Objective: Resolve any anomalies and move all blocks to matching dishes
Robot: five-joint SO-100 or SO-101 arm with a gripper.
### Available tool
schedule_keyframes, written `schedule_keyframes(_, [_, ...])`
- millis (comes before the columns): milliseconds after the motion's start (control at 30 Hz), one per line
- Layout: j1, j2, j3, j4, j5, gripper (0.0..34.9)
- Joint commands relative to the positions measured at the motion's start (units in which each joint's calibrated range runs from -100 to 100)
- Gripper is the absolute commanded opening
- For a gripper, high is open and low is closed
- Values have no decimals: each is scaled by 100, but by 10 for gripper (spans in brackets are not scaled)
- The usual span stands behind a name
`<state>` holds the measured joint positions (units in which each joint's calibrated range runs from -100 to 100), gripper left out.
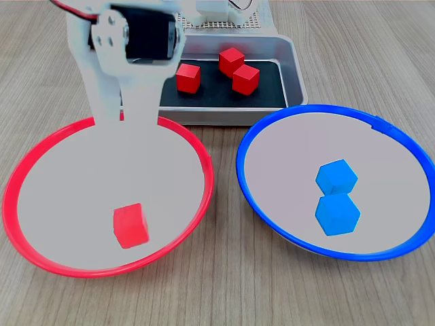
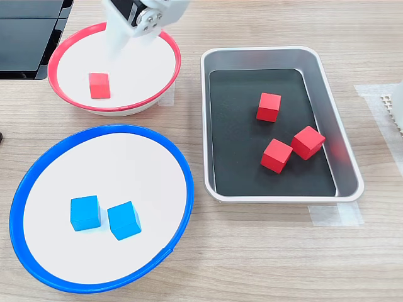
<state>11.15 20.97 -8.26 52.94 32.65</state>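
Observation:
One red block (image 1: 130, 225) (image 2: 99, 85) lies alone in the red-rimmed dish (image 1: 20, 178) (image 2: 165, 44). Both blue blocks (image 1: 336, 177) (image 1: 337, 214) (image 2: 85, 212) (image 2: 124, 220) rest side by side in the blue-rimmed dish (image 1: 253, 136) (image 2: 182, 170). Three more red blocks (image 1: 188, 77) (image 1: 231, 61) (image 1: 245, 79) (image 2: 269, 107) (image 2: 308, 142) (image 2: 277, 155) sit in the silver tray (image 1: 296, 75) (image 2: 343, 135). My white gripper (image 1: 126, 112) (image 2: 119, 39) hangs blurred over the red dish's far rim, apart from the block, and nothing shows in it. Its fingers blend into the pale dish.
The tray stands behind the two dishes in the first exterior view and at the second exterior view's right. A black panel (image 2: 25, 38) lies at the second exterior view's upper left. Bare wooden table (image 1: 224, 292) surrounds the dishes.

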Motion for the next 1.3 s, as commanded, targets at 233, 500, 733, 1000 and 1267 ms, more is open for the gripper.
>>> schedule_keyframes(233, [170, -2767, 2460, 1628, 777, 112])
schedule_keyframes(500, [170, -4660, 5346, 860, 1040, 124])
schedule_keyframes(733, [170, -5786, 7048, -114, 225, 144])
schedule_keyframes(1000, [170, -6008, 7057, 241, -1475, 117])
schedule_keyframes(1267, [0, -5453, 6429, 934, -2501, 165])
